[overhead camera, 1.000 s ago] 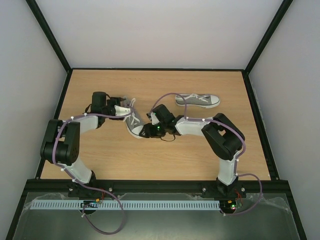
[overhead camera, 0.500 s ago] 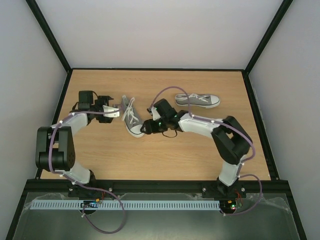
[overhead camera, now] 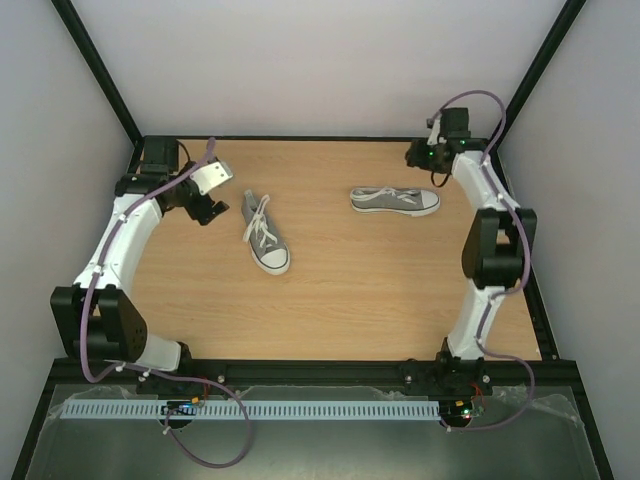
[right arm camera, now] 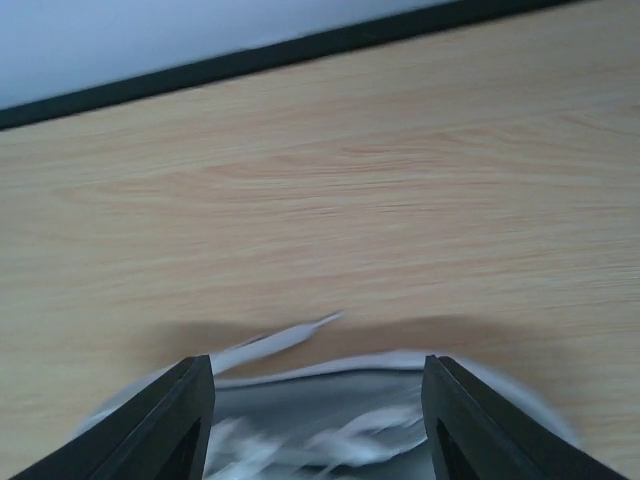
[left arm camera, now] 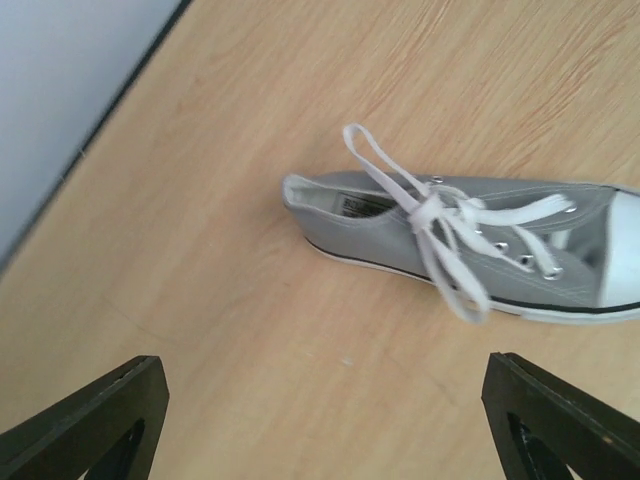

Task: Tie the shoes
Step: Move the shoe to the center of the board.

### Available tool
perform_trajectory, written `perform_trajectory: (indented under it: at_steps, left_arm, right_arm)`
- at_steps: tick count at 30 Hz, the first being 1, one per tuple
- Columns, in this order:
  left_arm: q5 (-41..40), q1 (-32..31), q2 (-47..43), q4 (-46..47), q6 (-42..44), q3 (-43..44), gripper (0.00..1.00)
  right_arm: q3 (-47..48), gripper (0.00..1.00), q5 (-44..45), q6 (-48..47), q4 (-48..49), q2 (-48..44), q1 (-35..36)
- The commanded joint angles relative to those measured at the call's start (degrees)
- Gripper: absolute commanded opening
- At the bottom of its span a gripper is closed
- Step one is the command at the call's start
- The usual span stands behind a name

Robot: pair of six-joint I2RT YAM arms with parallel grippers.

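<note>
Two grey shoes with white laces lie on the wooden table. One shoe (overhead camera: pixel 266 238) rests left of centre with its toe towards me, and the other shoe (overhead camera: pixel 395 200) lies on its sole right of centre, towards the back. In the left wrist view the nearer shoe (left arm camera: pixel 480 245) shows a knot with a loop of white lace (left arm camera: pixel 372 160). My left gripper (overhead camera: pixel 205 208) (left arm camera: pixel 325 430) hangs open to the left of it, with nothing between its fingers. My right gripper (overhead camera: pixel 418 155) (right arm camera: pixel 315 420) is open near the far right corner. A blurred shoe (right arm camera: pixel 330 420) shows below it, apart from its fingers.
A black frame rim (overhead camera: pixel 310 139) bounds the table at the back and runs down both sides. The same rim (left arm camera: pixel 95 135) shows in the left wrist view and the back rim (right arm camera: pixel 300 50) in the right wrist view. Pale walls rise behind it.
Both arms have drawn away from the left-of-centre shoe: the left to the far left corner, the right to the far right corner. The shoe now lies free, in the same place.
</note>
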Motion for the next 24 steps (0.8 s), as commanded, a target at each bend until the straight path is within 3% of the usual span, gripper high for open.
perform_trajectory:
  at_steps: [1, 5, 9, 15, 21, 24]
  left_arm:
    - [0.6, -0.6, -2.3, -11.3, -15.9, 0.2, 0.89]
    - [2.7, -3.2, -3.8, -8.4, -20.0, -2.2, 0.89]
    - [3.9, -6.7, -2.6, -6.4, -21.9, -3.0, 0.88]
    - [4.7, -12.7, 1.0, -1.6, -23.9, -2.2, 0.86]
    - [8.3, -15.4, 6.1, 4.7, -29.3, -1.8, 0.82]
    - [7.7, -18.0, 8.7, 7.5, -30.2, -1.9, 0.82]
  right_arm:
    - [10.8, 0.58, 1.8, -3.2, -11.4, 13.7, -4.0]
    - [21.1, 0.57, 1.1, -5.5, -16.4, 24.9, -4.7]
    - [21.4, 0.55, -6.4, -7.3, -18.2, 28.2, -4.5]
    - [9.5, 0.53, -8.5, -11.7, -18.9, 21.3, -0.6]
    - [-8.7, 0.53, -11.1, -10.5, -10.0, 10.7, 6.2]
    - [-12.7, 0.53, -11.5, -8.2, -6.9, 8.5, 8.7]
